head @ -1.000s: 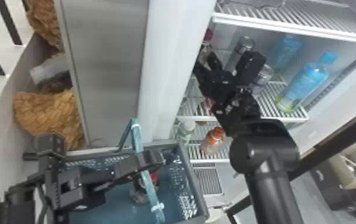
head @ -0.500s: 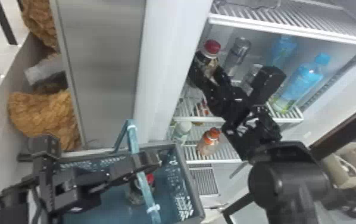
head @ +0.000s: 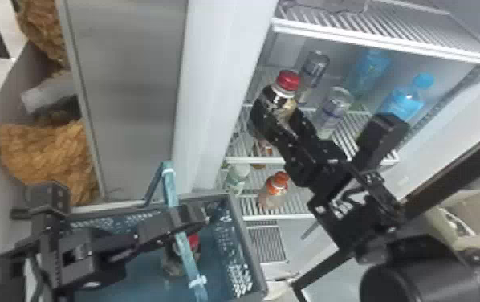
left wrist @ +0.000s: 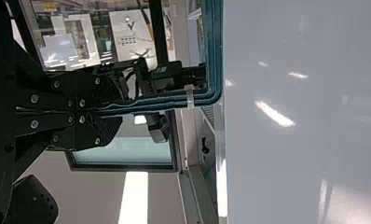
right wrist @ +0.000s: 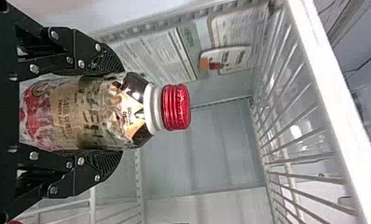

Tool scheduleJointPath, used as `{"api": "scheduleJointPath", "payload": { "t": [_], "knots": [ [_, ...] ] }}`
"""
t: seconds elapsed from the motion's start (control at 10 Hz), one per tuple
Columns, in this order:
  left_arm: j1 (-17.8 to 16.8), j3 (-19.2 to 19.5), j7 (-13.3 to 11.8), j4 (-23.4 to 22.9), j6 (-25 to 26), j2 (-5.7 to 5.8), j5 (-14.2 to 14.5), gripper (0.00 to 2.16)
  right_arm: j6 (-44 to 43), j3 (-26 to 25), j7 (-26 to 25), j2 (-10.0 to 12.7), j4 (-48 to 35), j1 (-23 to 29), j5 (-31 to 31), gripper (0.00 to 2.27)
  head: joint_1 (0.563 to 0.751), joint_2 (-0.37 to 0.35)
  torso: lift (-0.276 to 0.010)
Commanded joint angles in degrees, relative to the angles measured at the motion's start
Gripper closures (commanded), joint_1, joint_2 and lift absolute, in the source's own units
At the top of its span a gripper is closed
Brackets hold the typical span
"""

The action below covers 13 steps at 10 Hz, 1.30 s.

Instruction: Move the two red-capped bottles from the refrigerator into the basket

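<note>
"Where is the bottle sitting now?"

"The right hand (right wrist: 113,113) is holding the red-capped bottle (right wrist: 83,113), its fingers pressing both sides of the body, cap pointing outward. It is hanging by the refrigerator (head: 219,80) shelves. The other bottle (head: 171,262) is already lying or standing in the basket (head: 246,237); its tilt is hard to tell."

"And the left hand (left wrist: 113,111)?"

"It is pinching the basket's handle (left wrist: 160,101), fingers drawn narrow around it."

"How is the bottle likely behaving in the grip?"

"It is looking stiff and smooth, probably weighty if full, and perhaps slippery from the cold. The broad body is offering the best hold, below the shoulder; the cap is giving too little."

"What is changing?"

"Compared with a second ago, the right hand is bringing the bottle nearer the robot, with much more of it showing. The left hand is keeping its place, and so is the basketed bottle."
</note>
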Motion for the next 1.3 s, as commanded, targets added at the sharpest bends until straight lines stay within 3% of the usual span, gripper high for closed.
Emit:
{"api": "scheduleJointPath", "payload": {
  "t": [0.0,0.6,0.9,1.2],
  "knots": [
    [0.0,0.1,0.0,0.0,0.0,-0.04,0.0,1.20,1.9,-1.0,0.2,0.0,-5.2,4.1,-1.0,1.27,0.695,-0.314,0.000],
    [0.0,0.4,0.0,0.0,-0.2,-0.04,0.0,1.20,11.6,-4.3,3.5,0.1,-18.5,17.2,-4.7,1.27,0.695,-0.323,0.000],
    [-0.3,0.4,0.0,0.0,-0.3,-0.13,0.1,1.20,14.4,-3.6,6.1,0.2,-17.3,17.5,-4.3,1.27,0.695,-0.300,0.000],
    [-0.3,0.4,0.0,-0.7,-0.3,-0.13,0.7,1.20,15.1,-0.2,8.7,0.2,-10.0,15.2,-4.9,1.27,0.695,-0.284,0.000]
  ]
}}
